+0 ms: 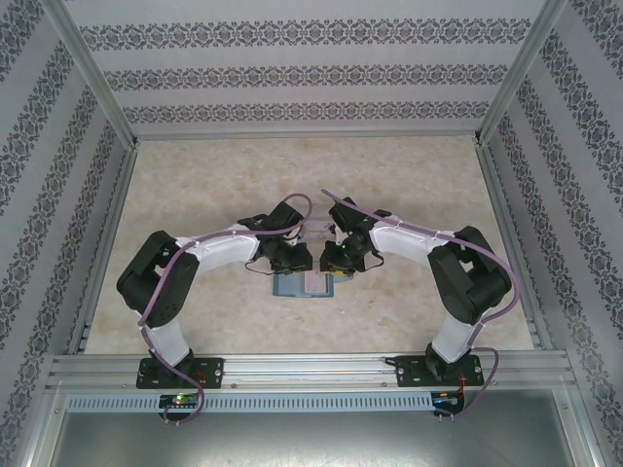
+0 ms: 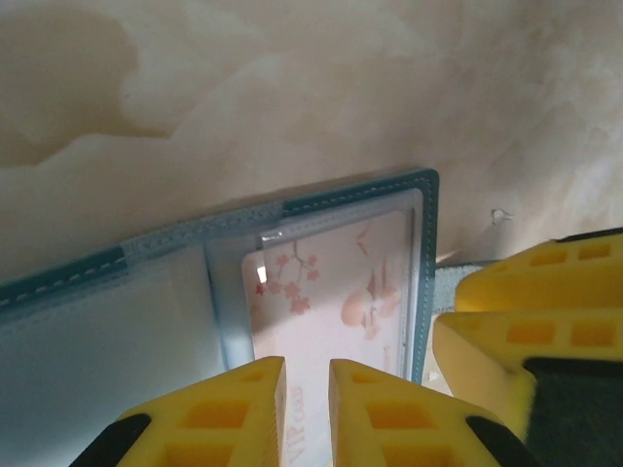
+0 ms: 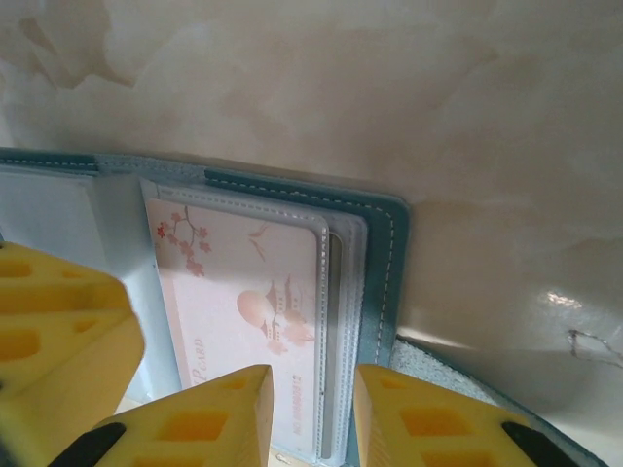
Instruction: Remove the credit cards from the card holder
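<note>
The teal, book-style card holder (image 2: 426,243), stitched along its edge and leather-like in finish, lies opened flat on the glossy, marbled beige table (image 2: 292,88), directly beneath both end effectors. The left end effector (image 2: 307,413) is released, its ribbed yellow fingers (image 2: 234,413) parted by a narrow gap. Just ahead of that gap sits the pale, thin card (image 2: 331,282) printed with pink blossoms, tucked inside a clear, shiny sleeve (image 3: 326,292).

The right end effector (image 3: 313,418) is likewise released. Its jaws stand wider apart and straddle the sleeve's open side edge. This is probably so one finger can work the card toward the opening while the other arm pins the holder, which would slide easily on so smooth a table.

Just ahead of the right end effector, a thin darker strip shows in a second slot behind the first; whether it is another card I cannot tell. Off to its right lies the soft, matte closing tab (image 3: 467,389). Some cards are already out.
</note>
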Controlling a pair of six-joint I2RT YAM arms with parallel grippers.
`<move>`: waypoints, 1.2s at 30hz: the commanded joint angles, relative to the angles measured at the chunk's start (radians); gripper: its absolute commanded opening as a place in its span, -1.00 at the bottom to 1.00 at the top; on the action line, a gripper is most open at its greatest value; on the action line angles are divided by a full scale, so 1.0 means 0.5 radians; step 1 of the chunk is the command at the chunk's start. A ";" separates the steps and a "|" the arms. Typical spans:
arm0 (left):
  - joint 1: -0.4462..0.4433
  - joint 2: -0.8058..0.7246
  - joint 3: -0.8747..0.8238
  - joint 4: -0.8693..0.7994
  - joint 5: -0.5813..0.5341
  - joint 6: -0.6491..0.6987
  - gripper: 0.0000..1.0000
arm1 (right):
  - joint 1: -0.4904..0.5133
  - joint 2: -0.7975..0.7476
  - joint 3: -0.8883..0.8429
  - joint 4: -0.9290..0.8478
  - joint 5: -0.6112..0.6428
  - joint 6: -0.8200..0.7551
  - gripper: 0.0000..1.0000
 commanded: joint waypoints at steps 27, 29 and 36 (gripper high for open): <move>0.049 0.156 -0.003 0.076 0.091 -0.013 -0.62 | 0.021 0.057 0.074 0.040 -0.063 0.045 -0.46; 0.048 0.159 -0.001 0.075 0.093 -0.012 -0.62 | 0.023 0.055 0.071 0.053 -0.072 0.053 -0.47; 0.050 0.159 -0.002 0.070 0.091 -0.003 -0.62 | 0.027 0.095 0.059 0.079 -0.091 0.059 -0.60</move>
